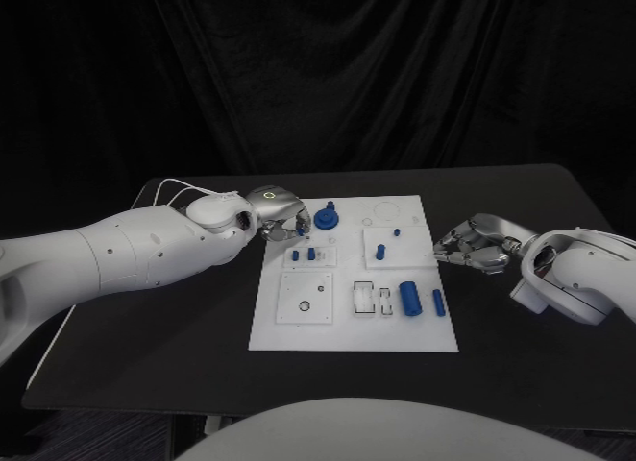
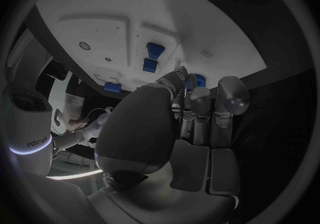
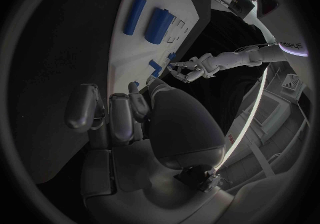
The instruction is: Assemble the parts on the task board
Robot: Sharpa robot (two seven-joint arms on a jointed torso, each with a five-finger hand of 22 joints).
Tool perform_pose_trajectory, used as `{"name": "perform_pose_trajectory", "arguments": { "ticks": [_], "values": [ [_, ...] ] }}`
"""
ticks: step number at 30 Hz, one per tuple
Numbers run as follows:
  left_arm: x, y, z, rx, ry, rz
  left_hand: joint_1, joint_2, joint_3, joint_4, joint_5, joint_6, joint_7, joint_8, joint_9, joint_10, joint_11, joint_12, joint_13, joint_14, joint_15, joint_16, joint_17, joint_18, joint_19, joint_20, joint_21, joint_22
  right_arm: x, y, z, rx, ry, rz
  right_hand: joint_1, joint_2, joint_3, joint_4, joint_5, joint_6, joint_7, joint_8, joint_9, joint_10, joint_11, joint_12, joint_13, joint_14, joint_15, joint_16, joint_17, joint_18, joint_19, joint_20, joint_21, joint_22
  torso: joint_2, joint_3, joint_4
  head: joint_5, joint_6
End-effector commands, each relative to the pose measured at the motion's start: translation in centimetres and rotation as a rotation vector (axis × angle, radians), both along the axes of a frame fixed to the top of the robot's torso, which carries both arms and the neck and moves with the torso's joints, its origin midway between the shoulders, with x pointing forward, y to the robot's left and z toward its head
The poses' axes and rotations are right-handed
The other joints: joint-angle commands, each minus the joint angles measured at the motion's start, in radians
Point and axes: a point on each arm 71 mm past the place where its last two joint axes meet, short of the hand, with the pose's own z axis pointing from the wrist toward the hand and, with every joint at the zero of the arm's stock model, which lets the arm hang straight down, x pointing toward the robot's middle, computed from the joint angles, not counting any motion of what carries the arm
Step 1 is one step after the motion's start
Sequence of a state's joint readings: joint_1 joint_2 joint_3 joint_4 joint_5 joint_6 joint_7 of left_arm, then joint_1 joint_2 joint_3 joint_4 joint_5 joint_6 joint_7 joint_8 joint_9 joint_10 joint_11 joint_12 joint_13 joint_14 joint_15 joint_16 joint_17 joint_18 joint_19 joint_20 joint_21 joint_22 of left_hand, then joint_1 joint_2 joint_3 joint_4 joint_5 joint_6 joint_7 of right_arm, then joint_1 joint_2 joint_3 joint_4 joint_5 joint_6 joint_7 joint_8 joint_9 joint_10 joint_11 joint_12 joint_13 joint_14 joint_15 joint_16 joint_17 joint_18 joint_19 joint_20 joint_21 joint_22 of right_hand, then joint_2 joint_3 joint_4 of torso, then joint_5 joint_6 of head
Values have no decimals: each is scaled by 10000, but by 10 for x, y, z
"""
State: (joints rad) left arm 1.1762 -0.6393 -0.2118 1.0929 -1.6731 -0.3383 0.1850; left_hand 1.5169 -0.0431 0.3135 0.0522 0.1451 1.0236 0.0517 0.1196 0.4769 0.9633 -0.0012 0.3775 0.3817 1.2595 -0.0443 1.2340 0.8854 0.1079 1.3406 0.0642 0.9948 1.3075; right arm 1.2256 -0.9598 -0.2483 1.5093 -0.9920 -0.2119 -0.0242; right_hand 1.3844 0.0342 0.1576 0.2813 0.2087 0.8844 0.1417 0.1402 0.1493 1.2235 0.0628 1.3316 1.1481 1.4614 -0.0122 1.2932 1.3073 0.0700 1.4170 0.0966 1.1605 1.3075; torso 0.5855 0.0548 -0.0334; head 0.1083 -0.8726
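Left robot hand (image 1: 280,215) over the board's (image 1: 349,331) far-left edge by a blue part (image 1: 327,216); can't tell if it's grasping anything. Right robot hand (image 1: 475,244) clenched, empty, in the air off the board's right edge. Other parts (image 1: 409,301) lie on the board.

The head view looks down from above the near edge of the black table (image 1: 152,336), facing the dark curtain behind it, far enough to take in the whole flat white rectangular task board (image 1: 349,331). The left wrist view sits close behind the silver left hand (image 2: 193,112), facing across the board (image 2: 133,26) from its far-left corner. The right wrist view sits close behind the silver right hand (image 3: 127,117), looking along the board (image 3: 143,37) from its right edge. All three views share the board and its small blue plastic parts (image 1: 412,299).
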Motion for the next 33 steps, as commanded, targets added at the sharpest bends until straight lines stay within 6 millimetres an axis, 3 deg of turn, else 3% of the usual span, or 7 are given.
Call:
{"name": "perform_pose_trajectory", "arguments": {
  "ticks": [1, 19, 33],
  "values": [
    [0, -2, -2, 8, 157, 24, -9, -80, 5, -32, 26, -62, 23, -50, -12, 11, 76, -67, -17, -39, 21, -63, -27, 29, -10, 5, -71, 1167, -1, 0, -1, -38, 54, -77, -91, -1, -2, 45, 12, 59, 2, -45, -18, -58, -26, -37, -14, -83, 20, -49, 13, 196, -91, -3, -48, 1410, 1, -1, 1, 8, 0],
    [-2, -9, -12, 79, 398, -25, -15, -80, 7, -28, 29, -92, 33, -80, -24, 15, 89, -93, -25, -63, 28, -93, -76, 34, -22, 6, -104, 1160, 0, 1, -2, -30, 61, -34, -91, -1, -2, 45, 12, 59, 2, -45, -18, -58, -26, -37, -14, -83, 20, -49, 13, 196, -91, -3, -48, 1410, -1, -4, 2, 36, 0],
    [-3, -13, -19, 81, 507, -73, -19, -62, 16, -21, 45, -118, 41, -109, -34, 42, 97, -107, -26, -70, 35, -106, -89, 32, -18, 6, -101, 1162, 0, 1, -2, -39, 89, -24, -92, 2, 6, 42, 13, 52, 3, -53, -24, -67, -26, -44, -24, -86, 20, -51, 10, 201, -102, -4, -79, 1402, 2, -5, 4, -18, 0]
  ]
}}
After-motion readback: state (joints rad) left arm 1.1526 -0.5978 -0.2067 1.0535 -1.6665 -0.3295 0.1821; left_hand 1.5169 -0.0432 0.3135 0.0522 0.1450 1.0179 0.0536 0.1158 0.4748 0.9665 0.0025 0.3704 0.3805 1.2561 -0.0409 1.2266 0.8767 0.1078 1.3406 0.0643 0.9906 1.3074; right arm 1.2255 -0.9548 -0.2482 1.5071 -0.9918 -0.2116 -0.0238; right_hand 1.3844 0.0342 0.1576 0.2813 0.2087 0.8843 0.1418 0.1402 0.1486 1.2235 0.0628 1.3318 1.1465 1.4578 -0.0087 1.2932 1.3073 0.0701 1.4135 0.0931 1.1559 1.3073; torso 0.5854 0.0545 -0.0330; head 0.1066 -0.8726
